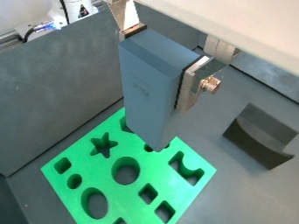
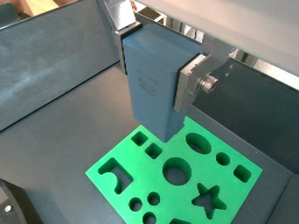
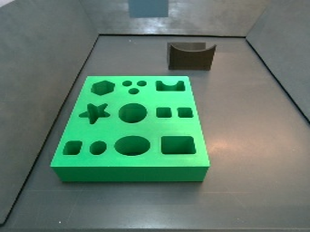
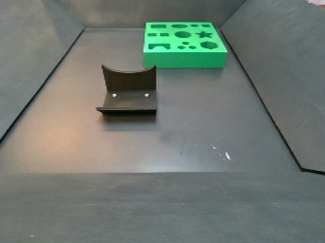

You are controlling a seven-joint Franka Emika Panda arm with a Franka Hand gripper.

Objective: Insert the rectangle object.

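My gripper [image 1: 162, 59] is shut on the rectangle object [image 1: 149, 96], a tall plain blue-grey block held upright between the silver fingers [image 1: 193, 83]. Both wrist views show this grip [image 2: 158, 63], with the block [image 2: 152, 96] hanging well above the floor. Its lower end lines up over one edge of the green board [image 1: 128, 179], which also shows in a wrist view [image 2: 176, 179]. In a side view the board [image 3: 133, 168] lies flat with its large square hole [image 3: 177, 145] at a near corner, and the block's lower end [image 3: 148, 7] shows at the far edge. The board also shows in a side view [image 4: 185, 59].
A dark block with a curved notch [image 3: 190, 55] stands on the floor apart from the board, also seen in a side view [image 4: 127, 90] and in a wrist view [image 1: 260, 131]. Grey walls [image 2: 47, 70] enclose the floor.
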